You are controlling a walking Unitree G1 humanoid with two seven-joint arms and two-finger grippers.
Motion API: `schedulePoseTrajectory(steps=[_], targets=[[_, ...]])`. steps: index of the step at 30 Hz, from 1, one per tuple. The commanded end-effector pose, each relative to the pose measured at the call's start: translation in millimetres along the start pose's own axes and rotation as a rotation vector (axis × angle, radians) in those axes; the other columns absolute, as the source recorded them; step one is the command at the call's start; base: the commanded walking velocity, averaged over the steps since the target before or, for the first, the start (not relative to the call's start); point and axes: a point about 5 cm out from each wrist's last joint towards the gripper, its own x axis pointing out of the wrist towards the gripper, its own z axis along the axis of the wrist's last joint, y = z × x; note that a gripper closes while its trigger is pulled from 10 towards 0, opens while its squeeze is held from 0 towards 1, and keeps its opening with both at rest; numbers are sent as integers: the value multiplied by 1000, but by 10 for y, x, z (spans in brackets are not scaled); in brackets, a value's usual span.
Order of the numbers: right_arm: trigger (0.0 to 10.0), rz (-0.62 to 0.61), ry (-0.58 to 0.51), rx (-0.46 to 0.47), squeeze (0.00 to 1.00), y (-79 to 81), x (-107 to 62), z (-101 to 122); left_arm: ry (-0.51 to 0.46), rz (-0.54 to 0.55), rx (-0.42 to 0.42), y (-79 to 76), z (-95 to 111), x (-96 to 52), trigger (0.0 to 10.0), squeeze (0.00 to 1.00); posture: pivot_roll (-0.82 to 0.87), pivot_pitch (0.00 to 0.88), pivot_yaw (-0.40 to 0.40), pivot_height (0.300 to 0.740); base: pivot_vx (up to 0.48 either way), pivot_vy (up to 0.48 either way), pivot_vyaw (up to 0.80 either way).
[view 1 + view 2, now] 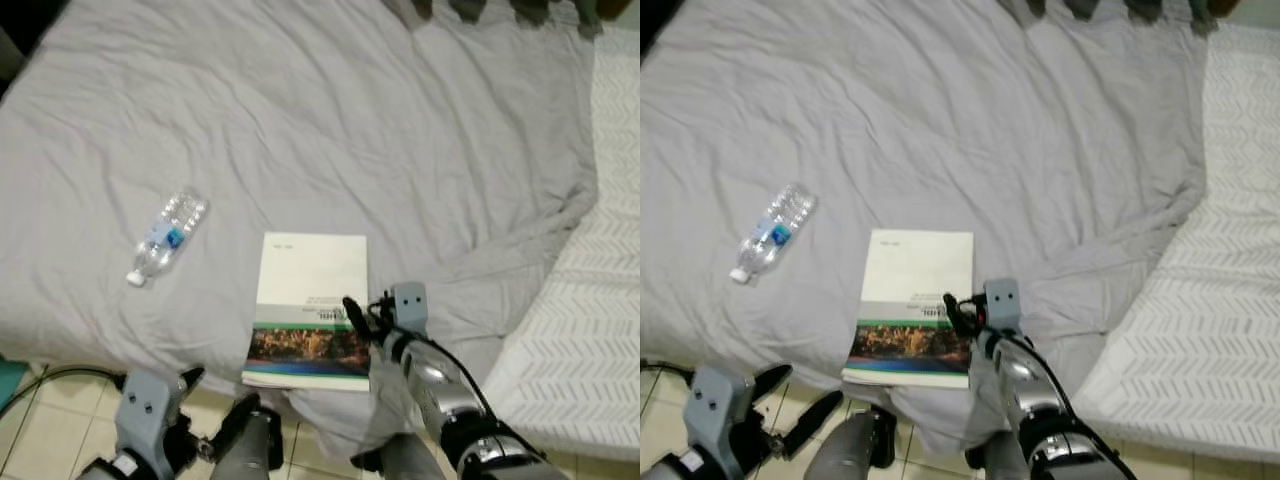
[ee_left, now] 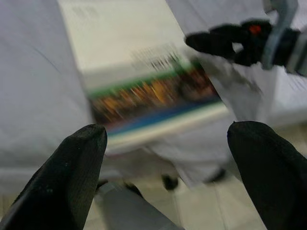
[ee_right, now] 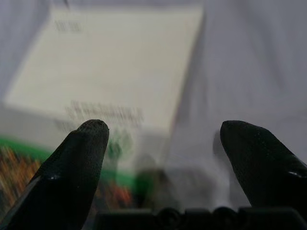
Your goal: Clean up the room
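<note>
A book [image 1: 312, 290] with a white cover and a green and orange photo strip lies flat on the grey bed sheet [image 1: 350, 130], close to the bed's front edge. My right gripper [image 1: 364, 306] is open at the book's right edge, low over the sheet; in the right wrist view [image 3: 163, 129] that edge runs between its fingers. A clear plastic water bottle [image 1: 167, 237] lies on its side to the book's left. My left gripper [image 1: 220, 392] is open below the bed's front edge, slanting down and forward.
A white patterned mattress cover [image 1: 590, 300] borders the sheet on the right. Pale floor tiles [image 1: 40, 425] with a dark cable [image 1: 60, 374] lie below the bed's front edge. Dark objects [image 1: 470, 8] sit at the bed's far side.
</note>
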Motion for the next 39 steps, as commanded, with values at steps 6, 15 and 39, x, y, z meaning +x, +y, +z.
schedulePoseTrajectory(steps=[6,15,39], targets=[[10000,13,115,72,0,29,-179,-383,35,4,-39,-144,-108,-26,10000,0,255,617,-27,740,0,0,0],[10000,32,74,230,0,125,-187,-398,39,25,-41,-144,-131,-54,10000,0,254,613,-26,740,0,0,0],[10000,101,19,259,0,493,-268,-484,78,20,-62,-310,-296,-67,10000,0,252,612,-51,740,0,0,0]])
